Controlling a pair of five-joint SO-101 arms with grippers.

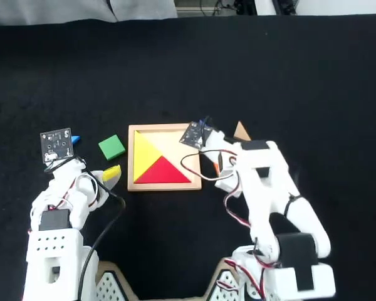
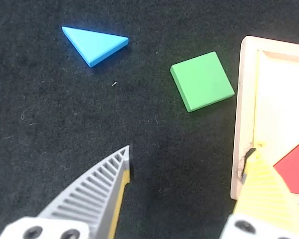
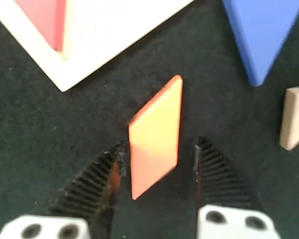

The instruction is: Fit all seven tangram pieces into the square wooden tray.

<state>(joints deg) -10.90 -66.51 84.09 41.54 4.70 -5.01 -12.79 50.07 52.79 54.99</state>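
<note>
Even soft light, faint shadows

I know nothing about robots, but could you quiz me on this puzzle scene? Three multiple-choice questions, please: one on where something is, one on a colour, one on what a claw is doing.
1. Where is the green square?
A. inside the tray
B. on the black table, beside the tray
C. in a gripper

2. What colour is the piece between the right gripper fingers?
A. green
B. orange
C. red

3. How is the left gripper?
A. open, holding nothing
B. shut on a puzzle piece
C. shut, with nothing in it

Answers:
1 B: the square lies flat on the table just outside the tray's rim.
2 B: the orange piece lies on the table between the spread fingers.
3 A: its fingers stand wide apart with only bare table between them.
</note>
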